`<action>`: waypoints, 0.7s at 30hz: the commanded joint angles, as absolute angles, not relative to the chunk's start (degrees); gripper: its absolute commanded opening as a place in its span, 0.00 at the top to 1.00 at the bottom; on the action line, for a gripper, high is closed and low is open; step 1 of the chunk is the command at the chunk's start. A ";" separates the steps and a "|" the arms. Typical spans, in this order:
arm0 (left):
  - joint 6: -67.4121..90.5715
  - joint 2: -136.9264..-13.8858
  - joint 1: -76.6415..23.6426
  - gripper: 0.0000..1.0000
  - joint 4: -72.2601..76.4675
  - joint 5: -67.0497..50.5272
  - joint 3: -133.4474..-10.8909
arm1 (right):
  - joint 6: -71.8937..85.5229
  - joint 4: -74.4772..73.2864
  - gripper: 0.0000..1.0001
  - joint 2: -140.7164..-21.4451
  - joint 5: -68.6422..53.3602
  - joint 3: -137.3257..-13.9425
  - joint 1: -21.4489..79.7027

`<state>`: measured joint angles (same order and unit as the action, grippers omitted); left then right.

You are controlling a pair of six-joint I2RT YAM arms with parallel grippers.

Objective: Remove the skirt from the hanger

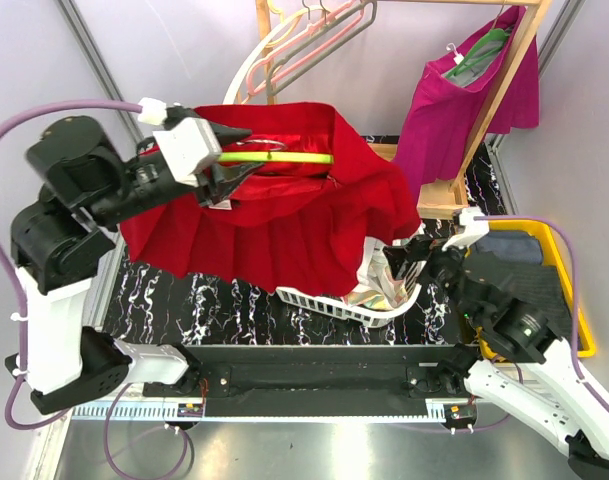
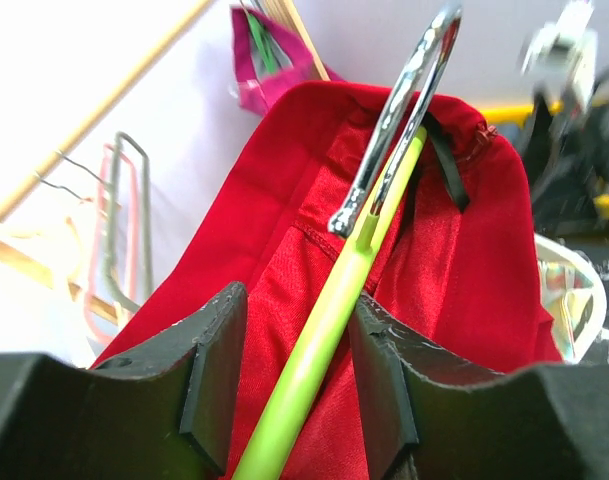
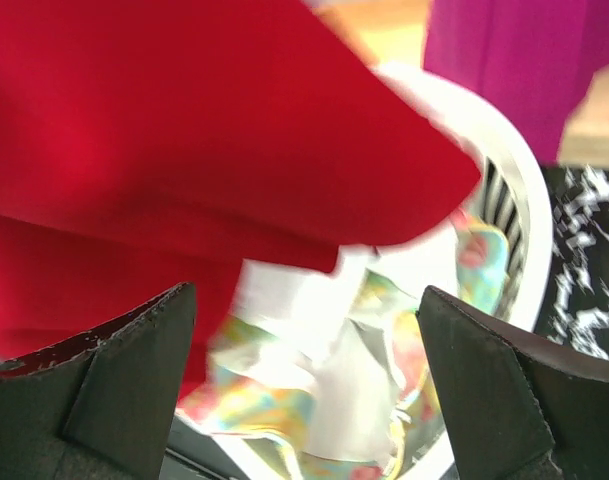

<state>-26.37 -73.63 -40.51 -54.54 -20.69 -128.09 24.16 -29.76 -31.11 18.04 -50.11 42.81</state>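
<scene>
The red skirt [image 1: 274, 230] hangs in mid-air from a lime-green hanger [image 1: 284, 158], its waistband spread along the bar. My left gripper [image 1: 234, 160] is shut on the hanger at the bar's left end. In the left wrist view the green bar [image 2: 324, 330] runs between the black fingers [image 2: 384, 380] with red cloth [image 2: 444, 270] behind it and the metal hook [image 2: 394, 110] above. My right gripper [image 1: 399, 262] stands open under the skirt's right lower edge [image 3: 184, 130], with nothing between its jaws [image 3: 304, 390].
A white basket [image 1: 324, 303] holding floral cloth [image 3: 384, 330] sits below the skirt. A wooden rack [image 1: 489, 110] at the back right carries a magenta skirt [image 1: 454, 100]. Empty hangers [image 1: 304, 40] hang at the back. A yellow-rimmed bin [image 1: 574, 270] is at the right.
</scene>
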 commanded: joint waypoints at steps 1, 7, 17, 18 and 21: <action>-25.05 -72.42 -40.43 1.00 -46.49 -22.06 -132.63 | 22.42 -23.84 0.00 -29.89 21.53 -47.90 42.98; -22.16 -72.07 -40.43 1.00 -46.58 -23.29 -132.72 | 16.09 -17.50 0.02 -31.28 23.03 -50.00 42.98; -24.78 -69.44 -40.43 1.00 -46.85 -21.54 -125.36 | 17.91 -10.73 0.04 -35.68 11.11 -64.85 42.98; -24.87 -69.17 -40.43 1.00 -46.50 -21.01 -123.94 | 19.32 -9.94 0.04 -36.21 9.77 -66.17 42.98; -24.61 -68.64 -40.52 1.00 -43.51 -18.82 -117.87 | 23.54 -4.60 0.06 -37.87 5.47 -68.99 42.89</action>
<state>-23.20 -69.67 -40.51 -53.04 -21.47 -122.28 17.85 -15.22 -36.95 13.19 -64.29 42.81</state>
